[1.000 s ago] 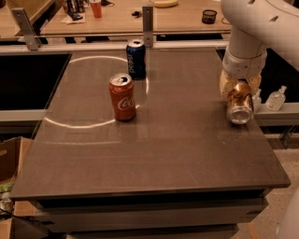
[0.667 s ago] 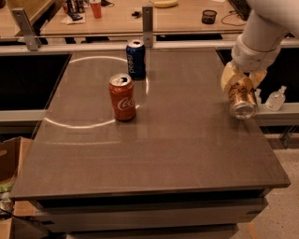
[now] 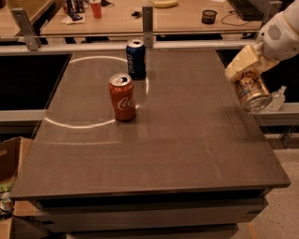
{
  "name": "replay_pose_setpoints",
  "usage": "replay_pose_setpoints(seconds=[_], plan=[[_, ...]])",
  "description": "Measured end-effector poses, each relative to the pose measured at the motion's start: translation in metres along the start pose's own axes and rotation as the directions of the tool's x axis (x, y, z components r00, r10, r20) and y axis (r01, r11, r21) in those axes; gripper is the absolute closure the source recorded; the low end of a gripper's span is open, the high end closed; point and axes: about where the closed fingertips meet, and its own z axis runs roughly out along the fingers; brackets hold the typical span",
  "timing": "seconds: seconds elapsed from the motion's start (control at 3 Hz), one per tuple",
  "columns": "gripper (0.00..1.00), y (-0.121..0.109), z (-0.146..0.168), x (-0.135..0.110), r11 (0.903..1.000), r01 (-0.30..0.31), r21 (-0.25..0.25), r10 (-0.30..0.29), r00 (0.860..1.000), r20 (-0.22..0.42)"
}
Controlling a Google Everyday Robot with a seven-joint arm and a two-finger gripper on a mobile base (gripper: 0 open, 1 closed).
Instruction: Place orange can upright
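Observation:
The orange can (image 3: 251,91), pale orange-gold with dark cursive lettering, hangs tilted in the air at the right edge of the dark table (image 3: 187,140), its silver end facing down and toward me. My gripper (image 3: 245,70) is shut on the orange can from above, its pale fingers (image 3: 239,60) clasping the can's upper part. The white arm reaches in from the upper right. The can does not touch the table.
A red Coca-Cola can (image 3: 123,97) stands upright left of centre. A blue Pepsi can (image 3: 136,59) stands upright behind it. A small clear bottle (image 3: 278,99) sits off the table's right side. A cluttered wooden desk (image 3: 187,14) lies beyond the rail.
My gripper has lifted the orange can off the table and carried it up and to the right, tilting it. The other cans have not moved.

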Motion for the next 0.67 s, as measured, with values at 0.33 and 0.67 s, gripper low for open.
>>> replay_pose_setpoints(seconds=[0.33,0.67], plan=[[1.00,0.017,-0.011,-0.001,0.9672,0.138,-0.213,-0.114,0.986,0.124],[1.00,0.049,-0.029,-0.003,0.8588,0.293,-0.420,-0.178,0.940,0.293]])
